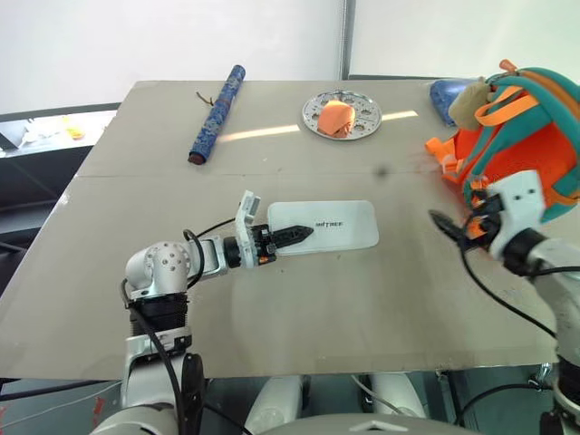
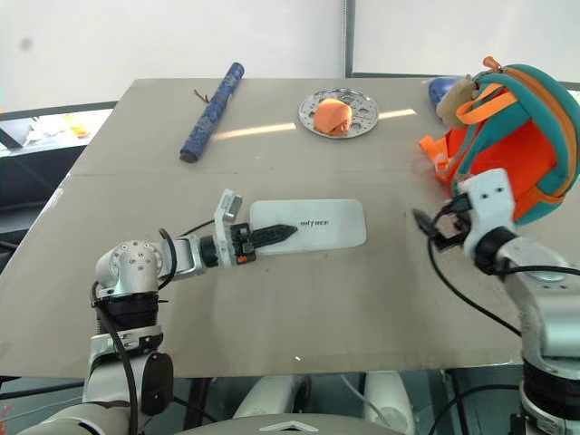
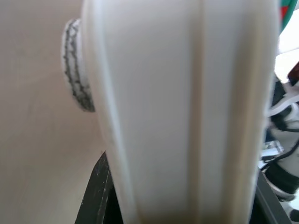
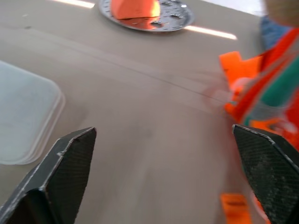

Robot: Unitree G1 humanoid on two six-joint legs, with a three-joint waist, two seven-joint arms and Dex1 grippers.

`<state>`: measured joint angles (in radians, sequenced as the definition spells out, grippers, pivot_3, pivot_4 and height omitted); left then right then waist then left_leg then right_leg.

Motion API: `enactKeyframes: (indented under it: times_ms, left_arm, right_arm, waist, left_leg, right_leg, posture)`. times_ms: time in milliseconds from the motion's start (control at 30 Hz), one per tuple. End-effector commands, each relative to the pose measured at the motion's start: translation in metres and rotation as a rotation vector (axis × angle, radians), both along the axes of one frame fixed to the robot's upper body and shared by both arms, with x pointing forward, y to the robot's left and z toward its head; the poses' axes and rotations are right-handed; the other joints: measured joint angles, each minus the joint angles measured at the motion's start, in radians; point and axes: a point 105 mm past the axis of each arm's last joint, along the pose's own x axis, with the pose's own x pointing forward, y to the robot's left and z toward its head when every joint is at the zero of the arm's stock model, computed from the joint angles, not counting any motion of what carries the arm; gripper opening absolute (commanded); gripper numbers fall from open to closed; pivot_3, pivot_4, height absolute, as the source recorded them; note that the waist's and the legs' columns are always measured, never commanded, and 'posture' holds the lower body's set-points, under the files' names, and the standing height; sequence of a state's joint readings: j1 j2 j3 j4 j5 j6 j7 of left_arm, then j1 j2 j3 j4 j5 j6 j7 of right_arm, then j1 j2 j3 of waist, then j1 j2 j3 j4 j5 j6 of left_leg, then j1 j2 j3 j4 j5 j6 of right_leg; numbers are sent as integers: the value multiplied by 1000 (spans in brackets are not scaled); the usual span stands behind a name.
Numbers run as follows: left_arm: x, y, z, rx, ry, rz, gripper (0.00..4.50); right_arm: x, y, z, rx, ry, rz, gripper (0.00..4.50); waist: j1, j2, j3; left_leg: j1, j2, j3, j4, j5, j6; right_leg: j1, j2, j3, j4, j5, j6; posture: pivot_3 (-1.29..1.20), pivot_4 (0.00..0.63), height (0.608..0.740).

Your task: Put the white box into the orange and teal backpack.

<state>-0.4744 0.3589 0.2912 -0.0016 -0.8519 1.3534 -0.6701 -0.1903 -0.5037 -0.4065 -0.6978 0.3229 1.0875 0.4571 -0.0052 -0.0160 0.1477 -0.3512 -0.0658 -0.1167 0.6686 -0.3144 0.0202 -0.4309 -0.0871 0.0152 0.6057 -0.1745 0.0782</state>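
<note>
Nearest the robot, the left gripper (image 1: 294,236) reaches level over the table (image 1: 118,272) and pinches the near short end of the box (image 1: 331,225), one black finger lying across its lid, the other under it as the left wrist view suggests, where the box's edge runs between two dark fingers; the box lies flat at mid-table, lettering up, well apart from the backpack (image 1: 526,136). To the right, the right gripper (image 4: 163,177) hangs above the table just beside the backpack with its fingers spread wide and nothing between them. The backpack stands at the table's right edge, orange straps and a beige plush piece at its top; whether its mouth is open cannot be told. Farther back sit a silver plate (image 1: 364,119) bearing an orange lump, a blue pouch (image 1: 446,95) behind the backpack, and a long blue roll (image 1: 217,112) towards the far left. By its look the box is stiff, light, smooth plastic, likely slippery; a grip at one end may let it droop or swivel, so a firm hold across the thin edge, further in from the end, seems safest; the soft backpack will probably sag and want steadying.
</note>
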Motion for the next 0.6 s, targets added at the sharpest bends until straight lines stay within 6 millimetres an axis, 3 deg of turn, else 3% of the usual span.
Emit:
enactKeyframes:
  times_ms: [33,267,533,600]
  left_arm:
    - [-9,-7,45,-33,-253,-39,1105]
    - [-24,-10,67,-15,-432,-67,1105]
    - [-29,1,60,34,-432,-47,1105]
    - [-31,2,58,37,-437,-37,1105]
  right_arm:
    - [-5,-27,23,51,-52,-174,4500]
    - [50,-31,39,188,-96,-210,4500]
    - [127,-30,51,239,-148,-211,4500]
    - [140,-28,49,196,-156,-192,3722]
  waist:
    - [0,0,0]
    - [-10,1,1]
    - [-12,2,1]
    - [-13,2,1]
  left_leg:
    - [0,0,0,0,0,0]
    - [0,0,3,0,0,0]
    - [-1,-1,6,-3,0,0]
    - [-1,-1,6,-3,0,0]
  right_leg:
    - [0,0,0,0,0,0]
    - [-1,0,2,0,0,0]
    - [-3,0,4,-2,0,0]
    - [-3,0,4,-3,0,0]
  posture:
    - [0,150,733]
    - [0,150,733]
    - [0,150,733]
    - [0,150,733]
